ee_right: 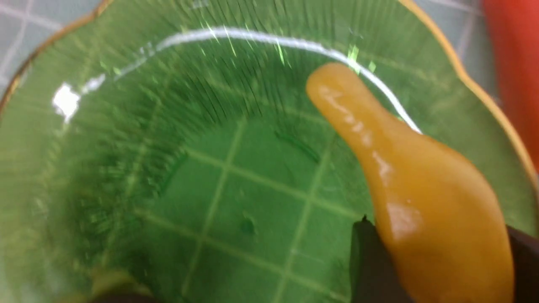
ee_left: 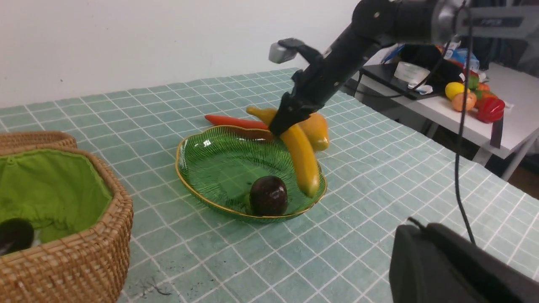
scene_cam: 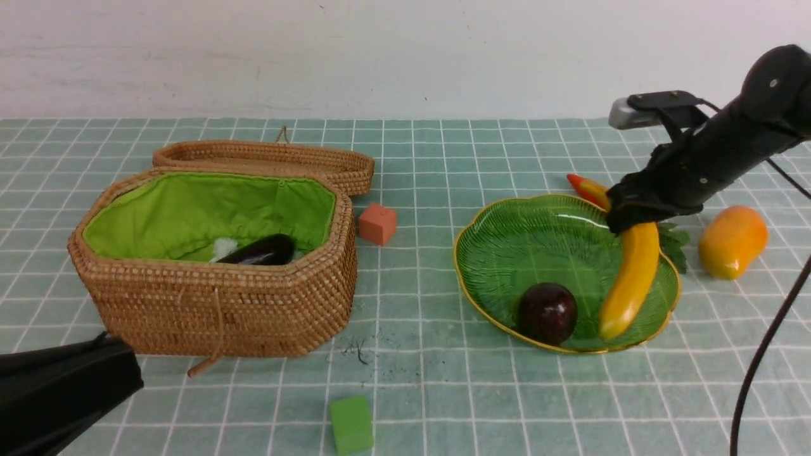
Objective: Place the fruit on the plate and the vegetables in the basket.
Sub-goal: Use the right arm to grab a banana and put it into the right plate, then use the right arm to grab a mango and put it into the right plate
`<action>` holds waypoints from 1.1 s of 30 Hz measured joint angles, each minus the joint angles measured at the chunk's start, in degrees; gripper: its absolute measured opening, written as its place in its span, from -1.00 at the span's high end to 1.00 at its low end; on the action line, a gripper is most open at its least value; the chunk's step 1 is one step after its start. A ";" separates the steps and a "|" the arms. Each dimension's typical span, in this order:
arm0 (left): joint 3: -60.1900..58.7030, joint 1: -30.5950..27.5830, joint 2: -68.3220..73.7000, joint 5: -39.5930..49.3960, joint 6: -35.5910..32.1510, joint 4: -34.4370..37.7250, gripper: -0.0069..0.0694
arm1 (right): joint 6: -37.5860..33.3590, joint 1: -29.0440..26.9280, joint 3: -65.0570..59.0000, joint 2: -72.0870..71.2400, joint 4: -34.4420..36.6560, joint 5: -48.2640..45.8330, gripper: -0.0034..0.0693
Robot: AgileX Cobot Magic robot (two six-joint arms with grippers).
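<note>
a teal checked tablecloth (scene_cam: 443,392) covers the table, with a white wall behind it. in the lower left corner of the frame the black left arm (scene_cam: 57,392) pokes in, hiding the basket's near corner. the left gripper (ee_left: 442,261) shows only as a dark bulk, and its jaws are pressed together.

a small orange cube (scene_cam: 377,223) sits mid-frame between basket and plate, just beside the end of the wicker lid (scene_cam: 266,161). a small green cube (scene_cam: 351,424) lies at bottom centre, well apart from everything else.

at left, the tan wicker basket (scene_cam: 215,297) stands open, showing its bright green lining. a dark purple eggplant (scene_cam: 263,250) lies inside beside a white patch.

at right, the ribbed green glass plate (scene_cam: 507,247) with its gold rim holds a round dark mangosteen (scene_cam: 547,313) near the front edge.

the right gripper (scene_cam: 624,218) reaches down from the upper right and pinches the top end of a long yellow banana (scene_cam: 630,278). the banana is tilted, with its lower tip over the plate's front right rim; whether it touches is unclear.

behind the plate an orange-red carrot (scene_cam: 586,188) lies on the cloth, partly hidden by the gripper, with its green leaves beside the right rim. an orange-yellow mango (scene_cam: 733,241) rests on the cloth at far right, near the plate but apart from it.
</note>
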State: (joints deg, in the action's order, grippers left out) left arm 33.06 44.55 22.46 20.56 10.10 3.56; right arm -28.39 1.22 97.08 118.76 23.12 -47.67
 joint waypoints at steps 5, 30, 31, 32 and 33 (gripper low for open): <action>0.00 0.00 0.06 0.00 0.16 -0.13 0.85 | 0.05 0.00 0.32 0.82 0.24 -2.17 -0.21; 0.00 0.00 0.06 0.00 0.16 -5.44 0.85 | 42.02 -11.93 9.61 9.13 -16.97 -2.72 -0.80; 0.00 0.00 0.06 0.00 0.16 -5.84 0.85 | 42.03 -11.93 11.32 11.20 -16.91 -2.66 -0.79; 0.00 0.00 0.06 0.00 0.16 -5.87 0.85 | 42.03 -11.93 11.71 11.71 -16.91 -2.66 -0.79; 0.00 0.00 0.06 0.00 0.16 -5.98 0.85 | 41.95 -11.93 12.88 13.25 -16.91 -2.60 -0.76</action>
State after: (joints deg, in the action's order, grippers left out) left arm 33.06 44.55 22.52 20.56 10.26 -2.42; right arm 13.56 -10.71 109.96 132.01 6.21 -50.27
